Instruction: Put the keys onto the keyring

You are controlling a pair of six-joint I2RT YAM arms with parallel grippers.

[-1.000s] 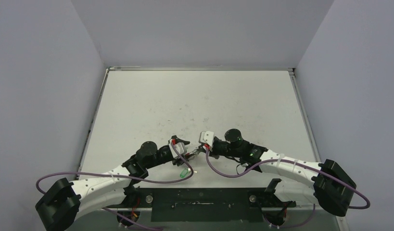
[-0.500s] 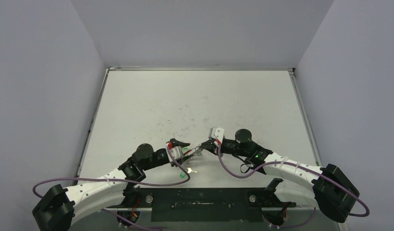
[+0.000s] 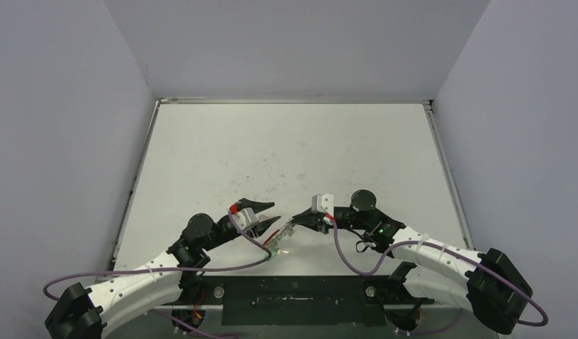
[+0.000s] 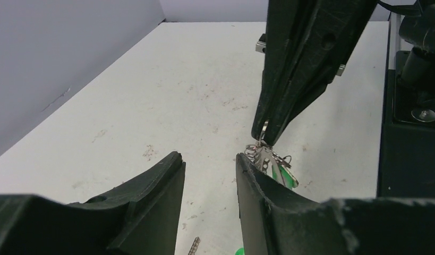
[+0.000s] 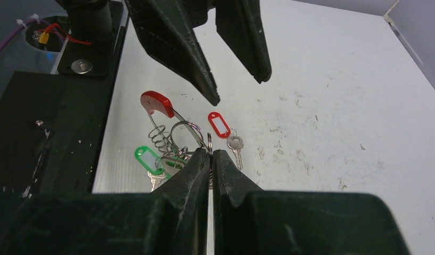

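At the lower centre of the overhead view, the two grippers meet almost tip to tip above the near part of the table (image 3: 286, 148). There the keyring (image 5: 159, 104) is only a small tangle with a red streak, and its parts cannot be told apart.

1. Right gripper (image 5: 210, 154): the fingers are pressed together on a thin silver loop of the keyring. In the right wrist view the keyring sits left of centre, with its red arc uppermost, a wire coil below it and a round loop beside the fingertips. The lower part of the ring is hidden behind the gripper's own fingers.
2. Left gripper (image 4: 207, 159): the fingers are spread apart with nothing between them. They point at the keyring without touching it.
3. Green-tagged key (image 5: 145, 158): it lies at the lower left of the keyring in the right wrist view. Its blade is cut off by the fingers. A second green piece just to its right is mostly hidden.
4. Red-tagged key (image 5: 219, 124): it lies on the table just right of the round loop. Whether it is joined to the keyring cannot be told.
5. In the left wrist view the silver loops bunch under the right gripper's tips, right of centre, and the red arc is out of sight. A key blade (image 4: 194, 246) is cut off by the bottom edge.

Each tag has a white insert. Any writing on it is too small to read. The keyring hangs clear of the table.
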